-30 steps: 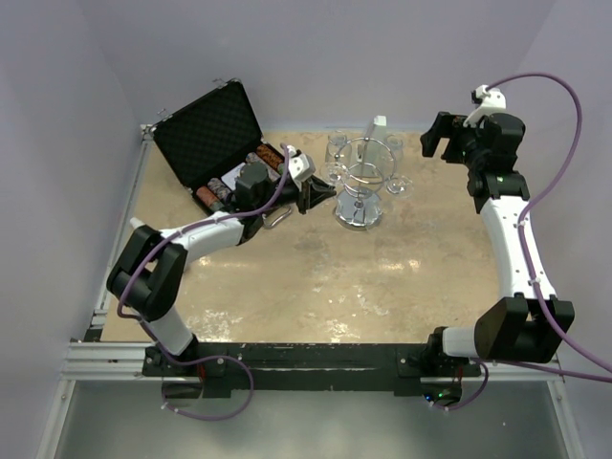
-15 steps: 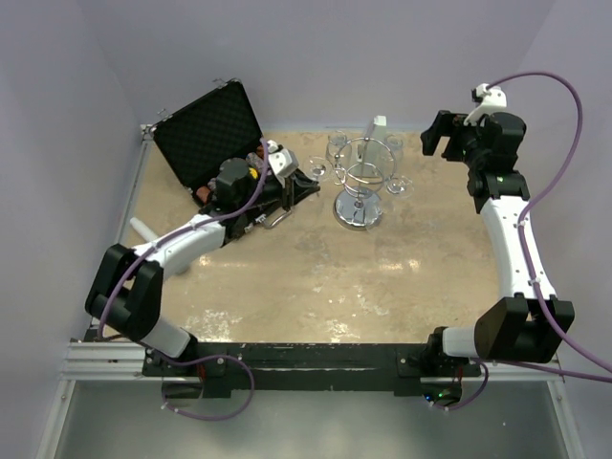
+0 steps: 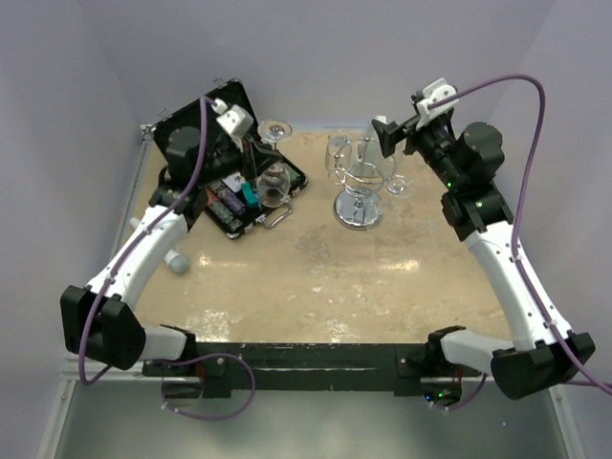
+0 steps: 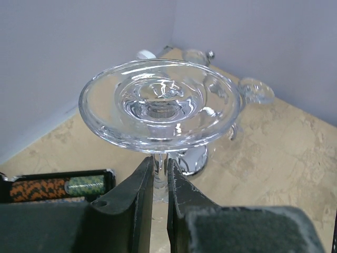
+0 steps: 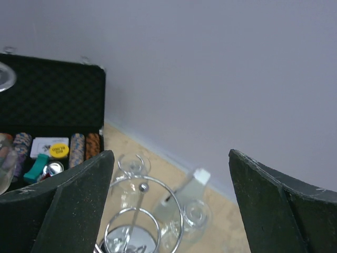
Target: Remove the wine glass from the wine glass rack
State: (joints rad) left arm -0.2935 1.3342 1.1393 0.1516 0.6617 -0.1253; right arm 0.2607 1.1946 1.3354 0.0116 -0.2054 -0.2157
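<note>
Beige mottled tabletop [image 3: 316, 277], lavender walls behind it. Nearest, by the left edge, lies one pale cylinder [image 3: 177, 260].

Farther in, just right of the middle toward the far edge, stands the one wine glass rack [image 3: 358, 186] – chrome wire, a round mirrored base, a thin central stem, a ring of loops on top. Three hanging glasses [image 3: 397, 184] sit in its loops (as far as clear glass lets one count).

One wine glass [image 3: 275, 185] is off the rack, well apart from it, raised over the open black case [image 3: 206, 124] in the far left corner. The left gripper [image 3: 268, 155] has its jaws clamped on the thin stem, between bowl and foot – in the left wrist view the round foot [image 4: 160, 103] fills the frame above the fingers [image 4: 137, 195]. The case holds rows of striped chips [image 5: 79, 145].

The right gripper [image 3: 392, 137] hangs raised to the right of the rack, jaws spread wide, holding nothing.
</note>
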